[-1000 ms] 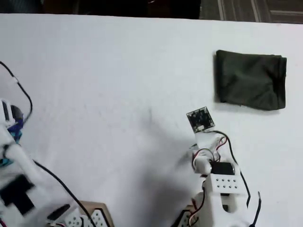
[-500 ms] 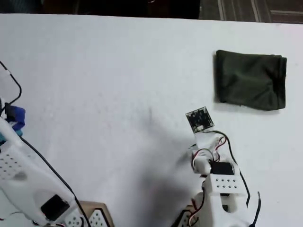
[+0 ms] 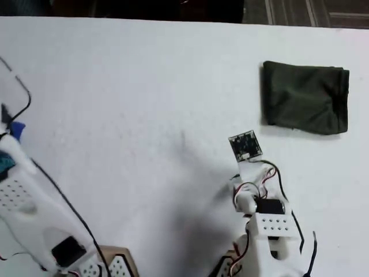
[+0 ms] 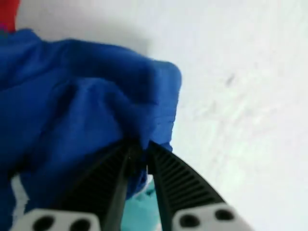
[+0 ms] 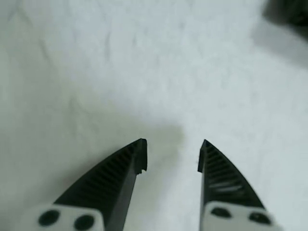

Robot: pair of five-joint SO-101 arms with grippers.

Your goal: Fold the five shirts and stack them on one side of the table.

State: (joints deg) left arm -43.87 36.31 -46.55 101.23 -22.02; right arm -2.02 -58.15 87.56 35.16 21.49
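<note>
A folded dark green shirt point(image 3: 305, 97) lies flat at the far right of the white table point(image 3: 144, 86). My left gripper point(image 4: 139, 147) is shut on a bunched blue shirt point(image 4: 82, 101), with a bit of teal cloth point(image 4: 139, 207) under it. In the high view the left arm point(image 3: 29, 202) is at the table's left edge, with blue cloth point(image 3: 16, 129) showing at its tip. My right gripper point(image 5: 171, 151) hangs open over bare table, nothing between its fingers. The right arm point(image 3: 259, 202) stands at the near right, short of the green shirt, whose dark corner point(image 5: 288, 12) shows far off.
Red cloth point(image 4: 7, 14) shows at the edge of the left wrist view. Cables run along both arms. The arm bases point(image 3: 115, 262) sit at the table's near edge. Beyond the far edge is dark floor point(image 3: 173, 8).
The left arm has swung along the table's left edge, carrying the blue cloth a little farther up the picture. The right arm has barely moved. The green shirt lies as before.
</note>
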